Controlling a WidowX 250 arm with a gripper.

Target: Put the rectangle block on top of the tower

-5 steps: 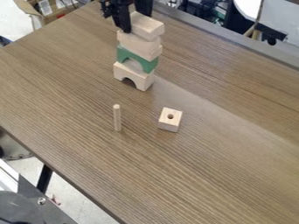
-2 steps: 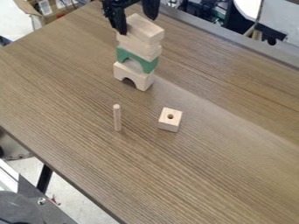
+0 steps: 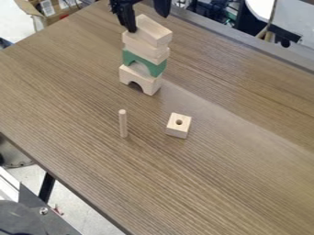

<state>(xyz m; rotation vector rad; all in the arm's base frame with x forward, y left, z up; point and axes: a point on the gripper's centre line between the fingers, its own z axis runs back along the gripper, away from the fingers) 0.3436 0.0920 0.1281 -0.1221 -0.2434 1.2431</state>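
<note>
The black gripper hangs at the top of the view with its fingers spread apart, one at the left of the rectangle block and the other beyond its upper right. That plain wooden block lies on top of the tower, slightly askew. Beneath it the tower has a natural wood layer, a green arch and a natural wood arch standing on the table.
On the wooden table, a thin round peg stands upright in front of the tower. A small block with a hole sits to its right. A cardboard box is beyond the table's upper left edge.
The gripper's fingers have opened wider, and the rectangle block has been let go. It has settled a little lower onto the tower.
</note>
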